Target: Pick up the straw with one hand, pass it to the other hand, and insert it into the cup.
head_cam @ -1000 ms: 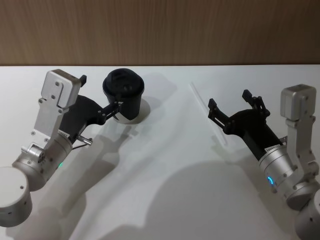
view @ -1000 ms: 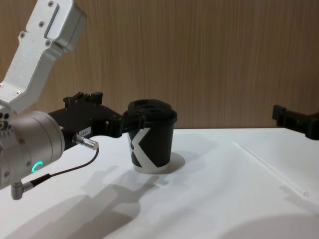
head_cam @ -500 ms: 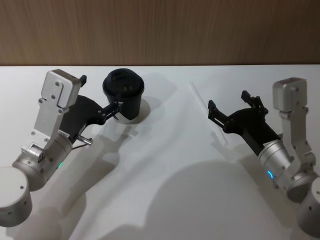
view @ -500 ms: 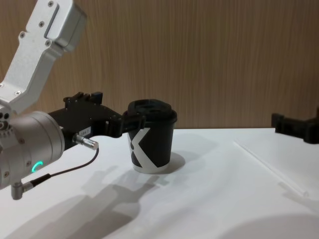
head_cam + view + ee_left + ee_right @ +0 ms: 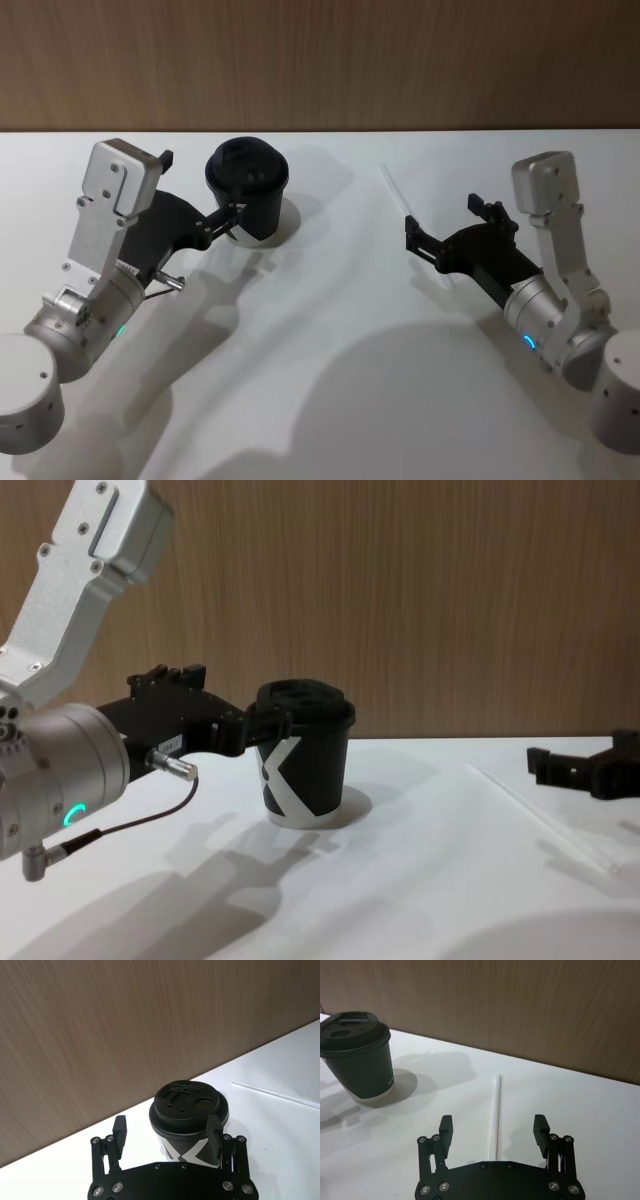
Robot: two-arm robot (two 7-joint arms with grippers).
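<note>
Long, thin white straw (image 5: 393, 192) flat on the table (image 5: 320, 390), right of the lidded black cup (image 5: 247, 190) with its white X. Near end hidden under the right gripper (image 5: 493, 1122), fingers wide astride it. Left gripper (image 5: 166, 1122) likewise wide, beside the cup's left.

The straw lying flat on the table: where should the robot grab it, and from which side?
Probably near its middle, coming down from above. The straw is thin and lies flat on the table, so the fingers have to close across its width. The open right gripper is lined up that way, with one finger on each side.
</note>
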